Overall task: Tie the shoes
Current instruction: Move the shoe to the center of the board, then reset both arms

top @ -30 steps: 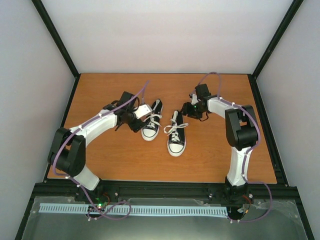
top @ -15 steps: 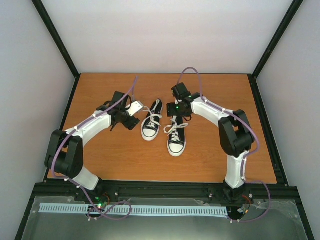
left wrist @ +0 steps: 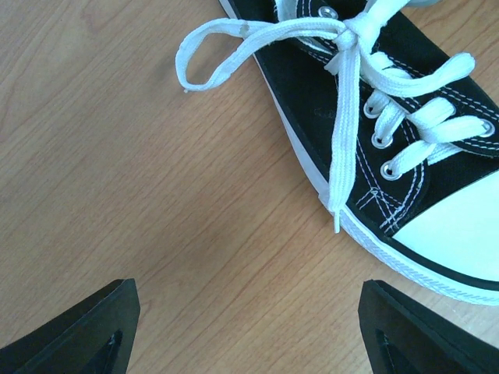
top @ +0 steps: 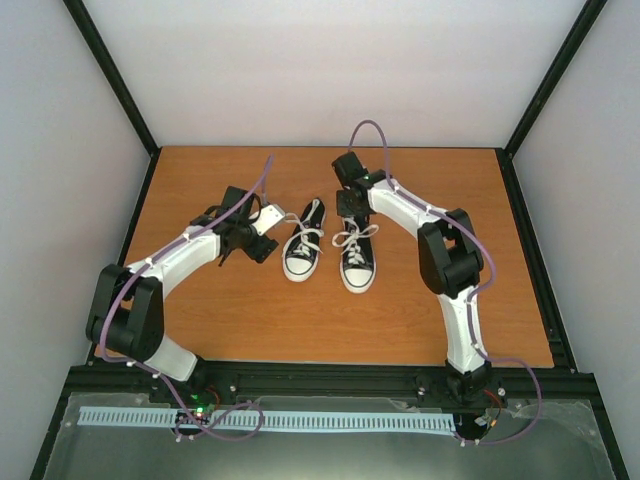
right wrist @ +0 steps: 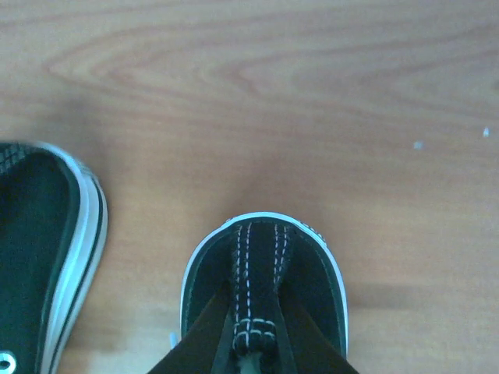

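The right gripper (right wrist: 251, 352) is pinched shut on the heel of the right-hand sneaker (right wrist: 265, 261), the left gripper (left wrist: 248, 296) hangs with jaws wide apart just beside the left-hand sneaker (left wrist: 312, 101), and both sneakers sit side by side mid-way across the wooden table (top: 250, 315), toes toward its near edge.

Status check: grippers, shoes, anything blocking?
Left gripper open, empty, beside left shoe. Right gripper shut on right shoe heel. Left lace knotted, two loops, two ends loose. No obstruction seen.
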You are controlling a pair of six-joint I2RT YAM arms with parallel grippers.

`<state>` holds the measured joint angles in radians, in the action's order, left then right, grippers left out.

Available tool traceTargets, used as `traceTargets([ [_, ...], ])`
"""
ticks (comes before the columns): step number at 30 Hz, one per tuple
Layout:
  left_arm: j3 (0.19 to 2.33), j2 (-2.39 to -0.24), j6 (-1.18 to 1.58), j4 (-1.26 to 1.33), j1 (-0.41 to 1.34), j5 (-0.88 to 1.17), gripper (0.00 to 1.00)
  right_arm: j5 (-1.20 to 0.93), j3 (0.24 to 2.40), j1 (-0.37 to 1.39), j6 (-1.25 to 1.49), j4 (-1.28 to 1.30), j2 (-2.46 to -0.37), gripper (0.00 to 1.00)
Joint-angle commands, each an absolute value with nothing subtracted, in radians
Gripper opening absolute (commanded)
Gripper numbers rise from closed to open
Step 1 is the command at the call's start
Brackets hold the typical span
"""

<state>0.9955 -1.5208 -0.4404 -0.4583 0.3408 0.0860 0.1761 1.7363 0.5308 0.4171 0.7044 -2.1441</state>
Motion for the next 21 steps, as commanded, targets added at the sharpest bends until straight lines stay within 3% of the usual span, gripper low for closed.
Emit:
traceTargets([
  [1,0.985,-1.487,-0.42,-0.428,0.336,0.086,0.81,0.251,1.867,0.517,0.387,0.725,-2.221,0.04],
  [13,0.958,-1.477,-0.422,-0.412,0.336,0.08,0.81,0.247,1.844,0.491,0.55,0.751,-2.269,0.05],
  [17,0.96,-1.477,-0.421,-0.414,0.336,0.078,0.83,0.237,1.848,0.489,0.534,0.758,-2.236,0.26],
  [19,0.96,-1.477,-0.413,-0.412,0.336,0.074,0.84,0.217,1.847,0.483,0.533,0.755,-2.19,0.45],
  [21,0.965,-1.477,-0.387,-0.406,0.333,0.071,0.87,0.199,1.842,0.472,0.525,0.744,-2.117,0.71],
])
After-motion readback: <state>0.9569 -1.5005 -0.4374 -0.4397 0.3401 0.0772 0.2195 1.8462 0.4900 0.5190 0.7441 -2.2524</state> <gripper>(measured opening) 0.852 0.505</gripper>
